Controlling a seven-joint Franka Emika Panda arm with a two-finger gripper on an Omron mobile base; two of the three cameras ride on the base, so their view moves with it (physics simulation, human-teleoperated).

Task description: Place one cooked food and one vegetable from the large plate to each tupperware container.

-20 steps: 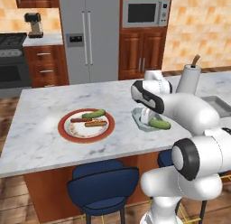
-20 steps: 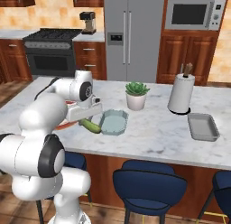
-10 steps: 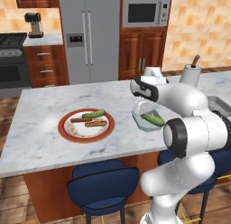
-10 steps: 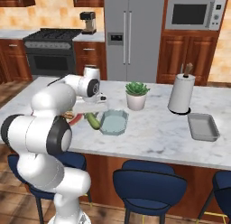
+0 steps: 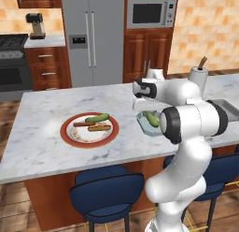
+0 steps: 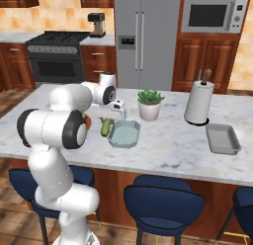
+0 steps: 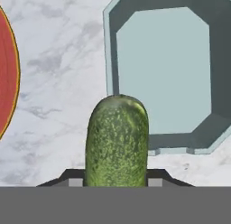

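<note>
On the marble island (image 5: 42, 133): two cucumbers, one held (image 7: 117, 137) pinched in the gripper (image 7: 116, 180) over the teal tub's (image 7: 164, 69) near edge, one (image 5: 97, 118) on the red-rimmed plate (image 5: 67, 137). Also two sausages (image 5: 93, 126) on that plate, one grey tub (image 6: 222, 139) well apart. Nearby a potted plant (image 6: 149, 103) and paper-towel roll (image 6: 198, 102).

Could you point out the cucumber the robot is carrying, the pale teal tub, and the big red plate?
held cucumber (image 7: 117, 142), hand view, middle of its green skin.
pale teal tub (image 7: 164, 69), hand view, on its flat floor.
large plate (image 5: 66, 134), left base view, on its red rim.
</note>
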